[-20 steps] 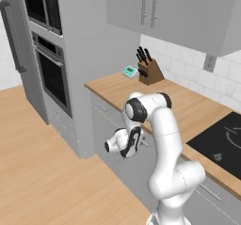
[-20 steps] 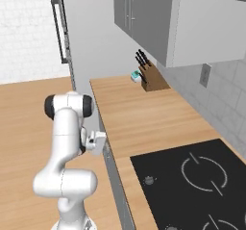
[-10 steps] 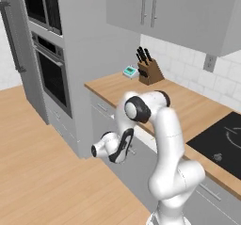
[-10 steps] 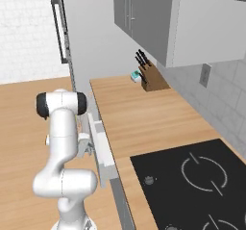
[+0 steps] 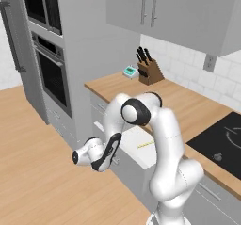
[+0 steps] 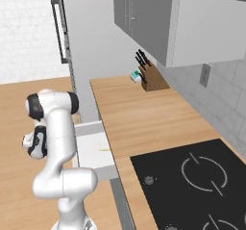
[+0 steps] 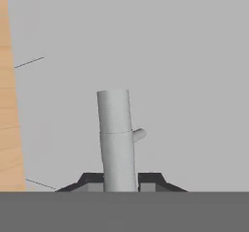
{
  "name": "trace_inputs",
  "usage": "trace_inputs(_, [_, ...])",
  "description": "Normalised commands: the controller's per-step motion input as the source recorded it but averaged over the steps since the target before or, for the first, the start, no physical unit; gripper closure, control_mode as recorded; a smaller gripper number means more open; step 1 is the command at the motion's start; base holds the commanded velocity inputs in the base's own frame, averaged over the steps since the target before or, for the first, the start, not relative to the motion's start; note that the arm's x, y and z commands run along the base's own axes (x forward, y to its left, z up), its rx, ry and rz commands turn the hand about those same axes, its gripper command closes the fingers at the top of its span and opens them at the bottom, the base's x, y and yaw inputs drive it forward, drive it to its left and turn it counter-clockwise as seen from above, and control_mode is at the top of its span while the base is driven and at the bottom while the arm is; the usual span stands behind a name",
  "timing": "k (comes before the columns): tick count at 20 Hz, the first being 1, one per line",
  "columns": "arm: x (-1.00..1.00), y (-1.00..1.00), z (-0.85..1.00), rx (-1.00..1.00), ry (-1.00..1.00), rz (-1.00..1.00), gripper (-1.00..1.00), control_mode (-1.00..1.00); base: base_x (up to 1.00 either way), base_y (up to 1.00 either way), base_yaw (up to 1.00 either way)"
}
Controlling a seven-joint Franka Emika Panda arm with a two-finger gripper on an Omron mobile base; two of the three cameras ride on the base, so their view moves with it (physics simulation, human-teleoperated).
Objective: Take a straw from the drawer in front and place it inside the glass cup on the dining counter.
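The drawer (image 5: 132,140) stands pulled out from under the wall-side worktop, and its white inside shows (image 6: 91,148). The pale yellow straw (image 5: 146,145) lies flat on the drawer's floor, near its right side (image 6: 104,150). My gripper (image 5: 112,157) sits low in front of the drawer's grey front panel. In the hand view the gripper (image 7: 119,181) is shut on the slim bar handle (image 7: 115,139), with the panel right behind it. The glass cup and the dining counter are out of view.
A knife block (image 5: 148,69) and a small teal device (image 5: 130,71) stand at the back of the worktop (image 6: 139,118). A black cooktop (image 6: 192,176) lies to the right. The oven tower (image 5: 49,73) rises on the left, with open wooden floor (image 5: 33,172) behind my hand.
My hand has drawn back from the cabinets with the handle in it. The drawer has slid out, and its inside and the straw have come into sight.
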Motion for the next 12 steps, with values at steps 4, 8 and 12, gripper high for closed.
trace_inputs(4, [-0.46,1.0,0.03,0.1,0.11,0.06,1.0,-1.0,0.0,0.0,0.0])
trace_inputs(8, [-0.4,1.0,0.0,0.1,0.11,0.06,1.0,-1.0,0.0,0.0,0.0])
trace_inputs(12, [-0.23,0.86,0.03,0.16,0.15,0.03,-1.0,-1.0,0.0,0.0,0.0])
